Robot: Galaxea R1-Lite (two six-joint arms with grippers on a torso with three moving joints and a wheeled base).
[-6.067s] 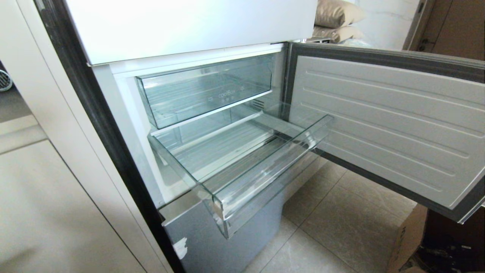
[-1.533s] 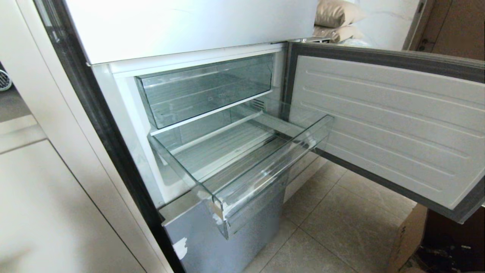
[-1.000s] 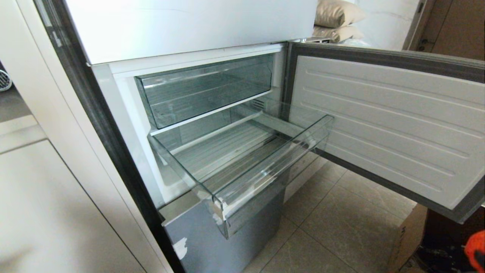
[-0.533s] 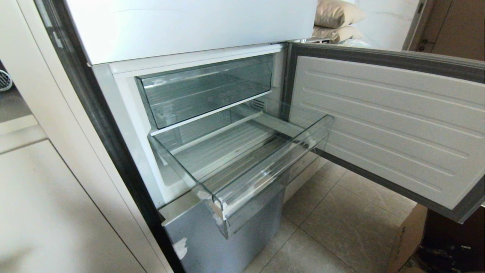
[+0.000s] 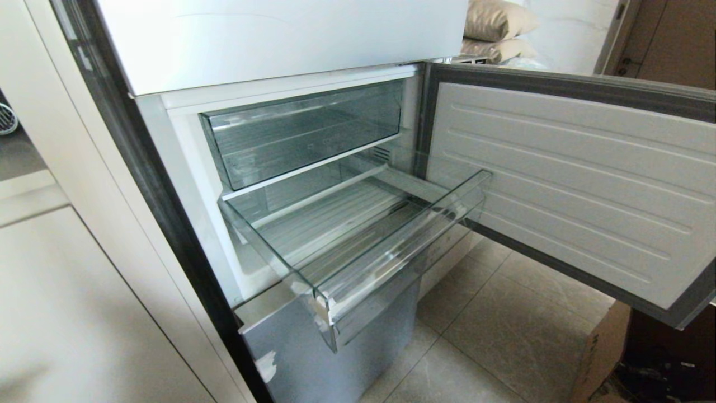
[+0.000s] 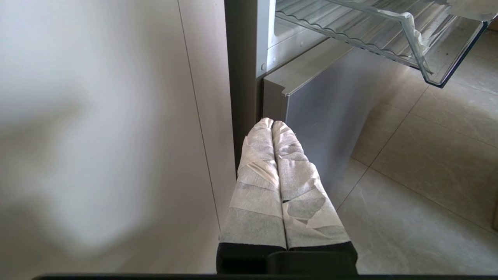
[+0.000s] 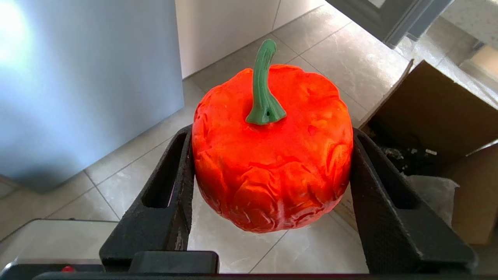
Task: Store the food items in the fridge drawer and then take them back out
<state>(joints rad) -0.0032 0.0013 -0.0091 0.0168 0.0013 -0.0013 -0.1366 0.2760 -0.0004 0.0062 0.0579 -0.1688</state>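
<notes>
Red pepper (image 7: 272, 155) — gone from head view

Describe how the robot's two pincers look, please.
The left pincer has two long, tapering fingers wrapped in white, wrinkled tape, on a black base. The right pincer has bare black fingers with a rough texture and a long slot in each.

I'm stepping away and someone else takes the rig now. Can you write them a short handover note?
Right end effector: shut on the red pepper, held over the floor, outside the head view.
Left end effector: shut, empty, parked low beside the fridge.
Fridge drawer: pulled out, nothing in it; fridge door open.
Done: pepper picked up.
Left: place it in the drawer, then take it back out.
</notes>
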